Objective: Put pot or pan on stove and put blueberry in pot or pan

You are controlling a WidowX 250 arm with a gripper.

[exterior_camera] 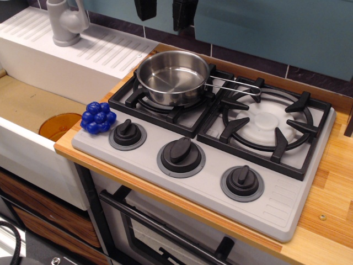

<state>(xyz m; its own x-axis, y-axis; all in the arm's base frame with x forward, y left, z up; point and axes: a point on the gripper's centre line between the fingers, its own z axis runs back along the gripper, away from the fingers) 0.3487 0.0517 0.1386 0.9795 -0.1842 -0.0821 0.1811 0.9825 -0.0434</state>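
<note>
One blueberry (99,117) cluster sits at the stove's (220,160) front-left corner (just beside a knob (127,133)); the pan (172,77) rests upright on the left grate, and above it the fingers (164,9) hang apart, empty.

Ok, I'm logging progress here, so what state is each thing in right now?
Steel pan: upright on the left burner grate, empty.
Blueberry cluster: on the stove's front-left corner, outside the pan.
Gripper: above the pan, open, holding nothing.
Stove: right burner bare.
Orange dish: in the sink.

Two black, blocky gripper (164,11) fingers, matte plastic
</note>
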